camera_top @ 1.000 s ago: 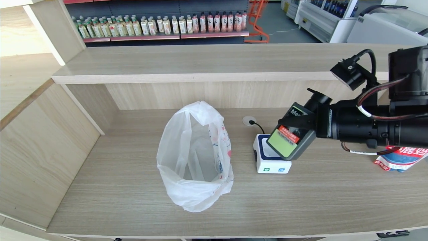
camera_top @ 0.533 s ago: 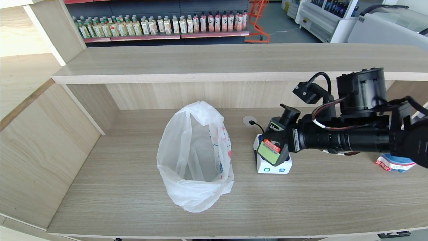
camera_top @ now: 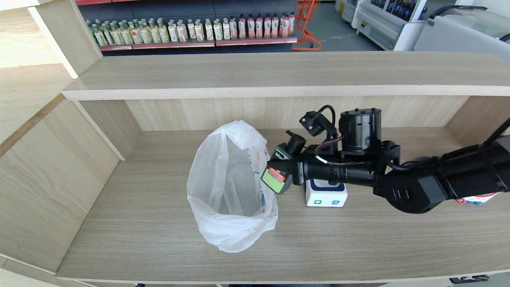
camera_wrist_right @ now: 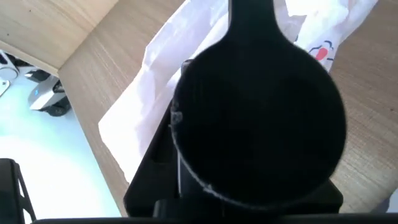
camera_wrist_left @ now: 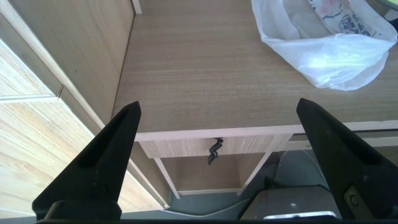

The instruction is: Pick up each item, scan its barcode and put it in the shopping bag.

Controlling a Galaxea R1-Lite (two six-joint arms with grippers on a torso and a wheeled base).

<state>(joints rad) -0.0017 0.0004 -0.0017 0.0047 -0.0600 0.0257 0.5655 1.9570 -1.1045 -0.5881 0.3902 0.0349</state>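
Note:
My right gripper (camera_top: 285,166) is shut on a dark grey pack (camera_top: 274,179) with a green and red label. It holds the pack tilted at the right rim of the white plastic shopping bag (camera_top: 229,187), which stands open on the counter. In the right wrist view the dark pack (camera_wrist_right: 261,124) hides the fingers, with the bag (camera_wrist_right: 155,87) behind it. The white scanner (camera_top: 326,195) sits just right of the bag, under my right arm. My left gripper (camera_wrist_left: 219,109) is open over the counter's front edge, with the bag (camera_wrist_left: 329,43) off to one side.
A red, white and blue packet (camera_top: 477,198) lies at the counter's right end, partly under my right arm. The scanner's cable runs to a hole (camera_top: 297,143) in the counter (camera_top: 159,239). A raised wooden ledge (camera_top: 255,71) walls the back, and a side panel (camera_top: 51,171) closes the left.
My right arm has swung left and down with the pack, from above the scanner to the bag's right rim. The bag and scanner have not moved.

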